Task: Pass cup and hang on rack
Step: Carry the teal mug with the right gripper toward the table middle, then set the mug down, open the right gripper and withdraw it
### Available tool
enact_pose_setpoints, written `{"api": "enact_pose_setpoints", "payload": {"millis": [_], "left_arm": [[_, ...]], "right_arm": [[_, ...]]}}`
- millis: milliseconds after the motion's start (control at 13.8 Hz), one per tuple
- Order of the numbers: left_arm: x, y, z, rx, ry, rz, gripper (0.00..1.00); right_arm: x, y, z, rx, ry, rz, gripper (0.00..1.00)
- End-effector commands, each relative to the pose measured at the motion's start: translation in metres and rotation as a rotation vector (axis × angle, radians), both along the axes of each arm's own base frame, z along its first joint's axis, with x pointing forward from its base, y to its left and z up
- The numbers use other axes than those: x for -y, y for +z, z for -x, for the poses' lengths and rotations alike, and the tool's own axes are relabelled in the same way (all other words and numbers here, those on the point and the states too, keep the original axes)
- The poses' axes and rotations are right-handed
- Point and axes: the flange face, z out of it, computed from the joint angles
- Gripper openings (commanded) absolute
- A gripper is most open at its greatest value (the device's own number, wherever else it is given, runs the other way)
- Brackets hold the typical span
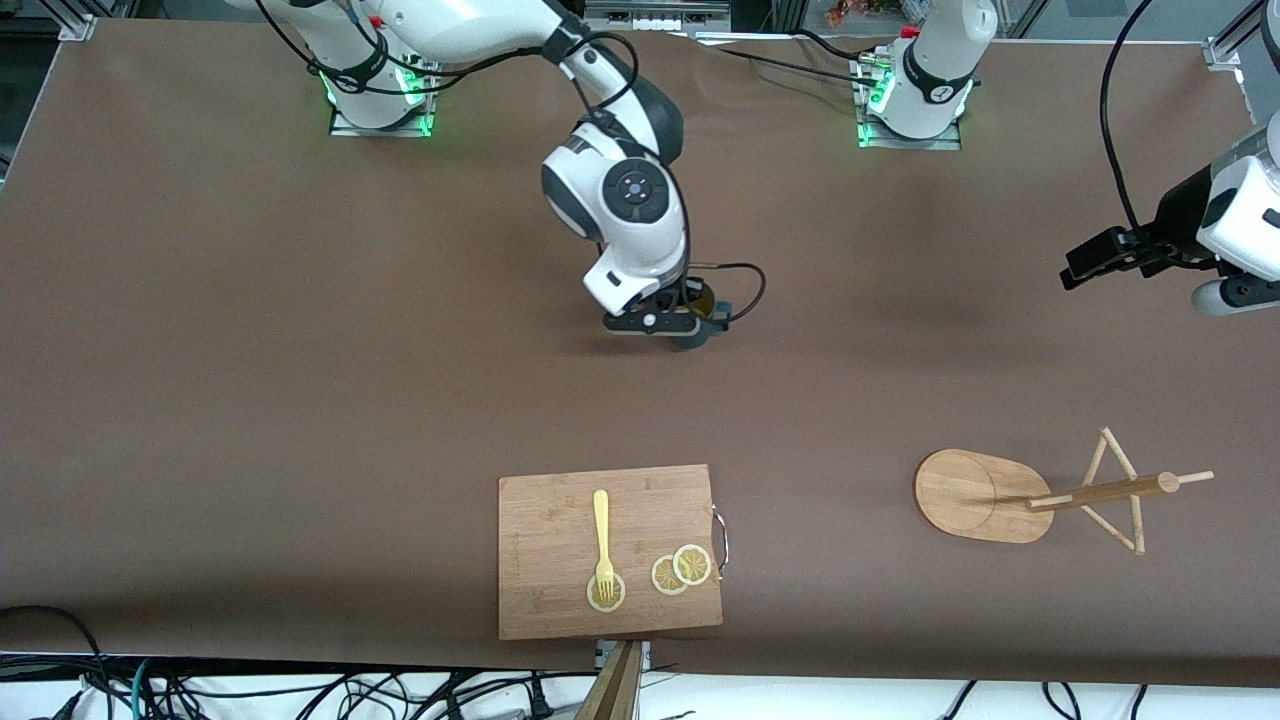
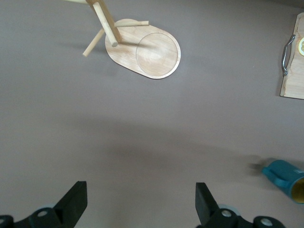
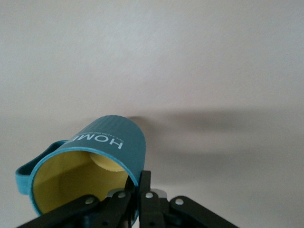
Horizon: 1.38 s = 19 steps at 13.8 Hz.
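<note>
Cup [image 3: 95,156] looks light, rigid and a bit slick, pinched by its rim in the right end effector [image 1: 690,325] mid-table, well apart from the rack [image 1: 985,495], while the left end effector [image 2: 140,202] waits wide open, so I'd hand over by the body, leaving the handle free.

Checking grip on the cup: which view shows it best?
Right wrist view: the cup shows large at the lower left, rim pinched in the right claw. Front view shows only a sliver under the arm; left wrist view catches it at the edge.
</note>
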Motion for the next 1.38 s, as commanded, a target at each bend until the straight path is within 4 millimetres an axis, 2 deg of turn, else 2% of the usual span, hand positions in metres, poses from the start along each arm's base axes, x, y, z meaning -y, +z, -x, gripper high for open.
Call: {"api": "enact_pose_setpoints", "payload": {"millis": [0,145,435,508,580,653,943,1015,1160,1305], "left_arm": [[0.000,0.004,0.001,0.003,-0.010,-0.021,1.00],[0.000,0.003,0.000,0.005,-0.010,-0.021,1.00],[0.000,0.001,-0.002,0.005,-0.010,-0.021,1.00],[0.000,0.001,-0.002,0.005,-0.010,-0.021,1.00],[0.000,0.001,-0.002,0.005,-0.010,-0.021,1.00],[0.000,0.001,-0.002,0.005,-0.010,-0.021,1.00],[0.002,0.001,-0.002,0.004,-0.015,-0.021,1.00],[0.003,0.000,-0.002,0.002,-0.016,-0.022,1.00],[0.003,-0.001,-0.002,0.000,-0.016,-0.021,1.00],[0.004,-0.002,-0.003,-0.001,-0.018,-0.022,1.00]], "right_arm": [[-0.032,-0.008,0.027,0.008,0.045,-0.014,0.00],[-0.045,-0.022,0.042,0.011,0.069,-0.019,0.00],[-0.050,-0.040,0.049,0.007,0.079,-0.016,0.00],[-0.051,-0.040,0.049,0.007,0.077,-0.018,0.16],[-0.050,-0.039,0.048,0.008,0.073,-0.018,0.99],[-0.051,-0.034,0.047,0.011,0.066,-0.025,1.00],[-0.047,0.018,0.020,0.010,0.052,-0.016,1.00],[-0.038,0.039,0.008,0.001,0.047,-0.003,1.00],[-0.007,0.068,-0.020,-0.015,0.085,0.018,1.00],[0.030,0.080,-0.047,-0.046,0.130,0.048,1.00]]}}
